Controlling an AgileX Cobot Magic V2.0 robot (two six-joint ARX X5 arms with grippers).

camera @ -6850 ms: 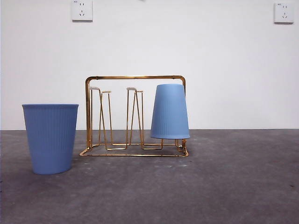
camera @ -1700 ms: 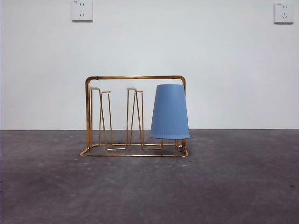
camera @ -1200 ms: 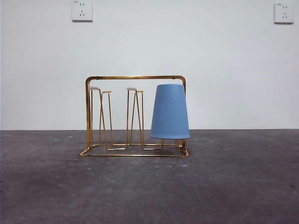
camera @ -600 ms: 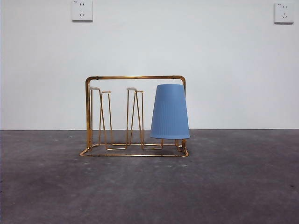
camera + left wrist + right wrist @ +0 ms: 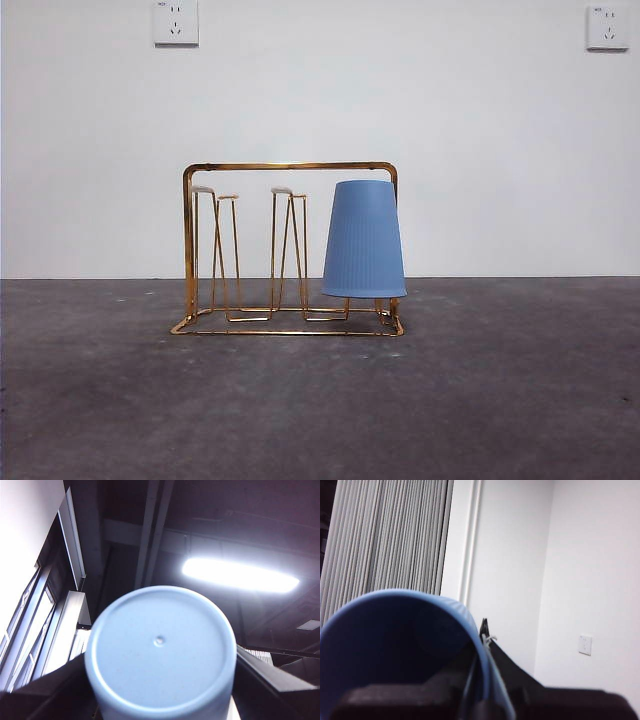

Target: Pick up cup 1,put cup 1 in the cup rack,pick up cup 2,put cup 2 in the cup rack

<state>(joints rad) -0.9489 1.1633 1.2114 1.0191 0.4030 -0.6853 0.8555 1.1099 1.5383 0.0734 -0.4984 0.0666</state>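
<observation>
Second cup [image 5: 160, 645] off table [image 5: 500, 400]; one cup [image 5: 364, 240] on one rack [image 5: 290, 166]

Left gripper [image 5: 160, 700]: raised, camera facing ceiling, jaws closed around a blue cup [image 5: 160, 650]. Right gripper [image 5: 475, 690]: also raised, jaws pinching the cup's rim [image 5: 470, 625].

Black, matte left gripper [image 5: 160, 700] jaws, broad and flat-edged, mostly hidden. Black right gripper [image 5: 485, 700] too, angular, blurred; possibly a thin pale wire or tie near one jaw's tip.
</observation>
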